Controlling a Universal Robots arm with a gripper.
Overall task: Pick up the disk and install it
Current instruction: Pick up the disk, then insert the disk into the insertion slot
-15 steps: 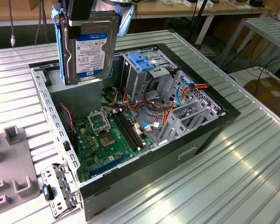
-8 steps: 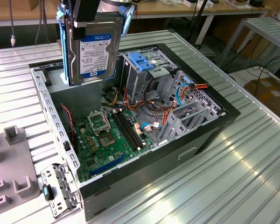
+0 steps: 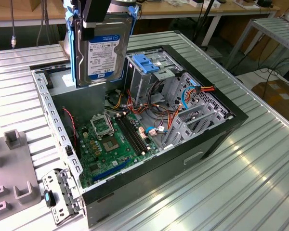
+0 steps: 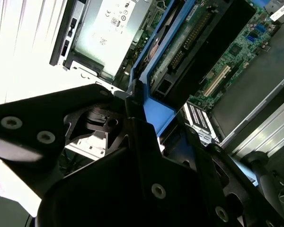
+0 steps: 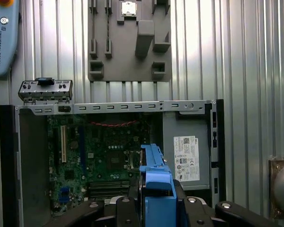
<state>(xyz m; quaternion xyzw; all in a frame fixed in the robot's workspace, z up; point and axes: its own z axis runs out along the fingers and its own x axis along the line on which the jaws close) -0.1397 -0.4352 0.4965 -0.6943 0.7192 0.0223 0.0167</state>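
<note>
Pincer [image 4: 132, 101]: black body close to the lens in both wrist views, its fingers clamped on the blue carrier frame of the disk; in the exterior view it grips the disk's top edge [image 3: 97, 14]
Disk [image 3: 103, 50]: held upright on edge, white-and-blue label facing the exterior view, blue frame running down both sides; it hangs over the far corner of the open computer case, clear of the motherboard, and is not seated in any bay
Disk underside [image 4: 189, 42]: circuit board and connector edge show in the second wrist view
Computer case [image 3: 183, 163]: black tower lying on its side, lid off, on the tabletop
Motherboard [image 3: 111, 149]: green, flat on the case floor, with memory slots and a bare processor socket
Power-supply box [image 5: 187, 156]: grey, white sticker, in the case corner just beside the disk
Drive cage [image 3: 147, 62]: grey metal with a blue latch, to the exterior view's right of the disk, apart from it
Slotted bracket [image 3: 62, 190]: at the case's near corner
Fixture plate [image 5: 128, 47]: grey, beside the case
Tabletop [image 3: 241, 183]: ribbed aluminium
</note>
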